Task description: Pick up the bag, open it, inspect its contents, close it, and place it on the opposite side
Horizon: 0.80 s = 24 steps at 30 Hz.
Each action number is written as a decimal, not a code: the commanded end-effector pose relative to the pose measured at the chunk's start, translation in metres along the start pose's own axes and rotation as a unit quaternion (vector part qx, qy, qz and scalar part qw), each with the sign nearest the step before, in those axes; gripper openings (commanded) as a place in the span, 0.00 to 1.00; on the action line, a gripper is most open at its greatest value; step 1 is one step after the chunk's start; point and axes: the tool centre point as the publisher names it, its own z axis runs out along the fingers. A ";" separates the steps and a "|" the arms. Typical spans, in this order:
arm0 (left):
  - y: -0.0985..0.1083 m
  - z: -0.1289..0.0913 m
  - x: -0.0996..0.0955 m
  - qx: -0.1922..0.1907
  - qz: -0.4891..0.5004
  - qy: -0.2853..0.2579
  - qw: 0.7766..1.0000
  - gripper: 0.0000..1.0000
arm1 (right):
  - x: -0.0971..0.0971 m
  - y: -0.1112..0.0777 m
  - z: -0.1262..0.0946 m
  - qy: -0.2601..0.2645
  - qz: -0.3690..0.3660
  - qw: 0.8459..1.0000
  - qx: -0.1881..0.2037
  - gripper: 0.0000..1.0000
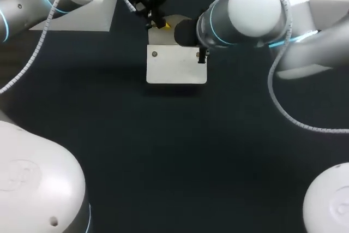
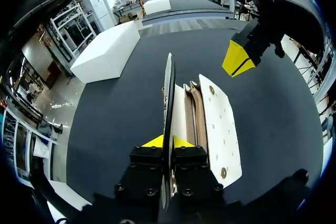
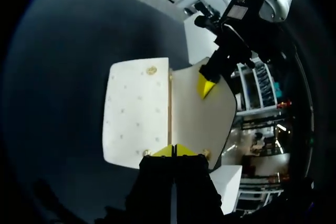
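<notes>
White bag (image 1: 177,66): mid-counter (image 1: 163,151), toward far edge, long axis parallel to that edge. Left pincer (image 2: 168,141): pinching left end of upright flap (image 2: 168,93). Right pincer (image 3: 175,150): tips pressed together at bag's right end; hold on bag unclear. Left arm better placed for opening.

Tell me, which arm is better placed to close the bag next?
Probably the left. The left gripper is clamped on the raised side of the bag, while the right gripper hangs shut, apparently clear of it.
</notes>
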 end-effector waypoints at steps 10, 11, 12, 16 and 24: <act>-0.002 0.000 0.003 -0.001 -0.002 -0.004 1.000 0.00 | -0.008 -0.006 0.008 -0.003 -0.010 1.000 -0.006 0.00; -0.003 0.001 0.003 -0.001 -0.002 -0.002 1.000 0.00 | -0.011 -0.005 0.011 -0.002 -0.015 1.000 -0.004 0.00; -0.003 0.002 0.004 -0.001 0.000 -0.001 1.000 0.00 | -0.013 -0.004 0.013 -0.002 -0.019 1.000 0.002 0.00; -0.005 0.004 0.005 0.002 -0.006 0.000 1.000 0.00 | -0.022 -0.003 0.027 0.003 -0.026 1.000 0.009 0.00; -0.012 0.002 0.005 0.010 -0.018 -0.001 1.000 0.00 | -0.024 -0.007 0.049 0.029 -0.035 0.999 0.003 0.00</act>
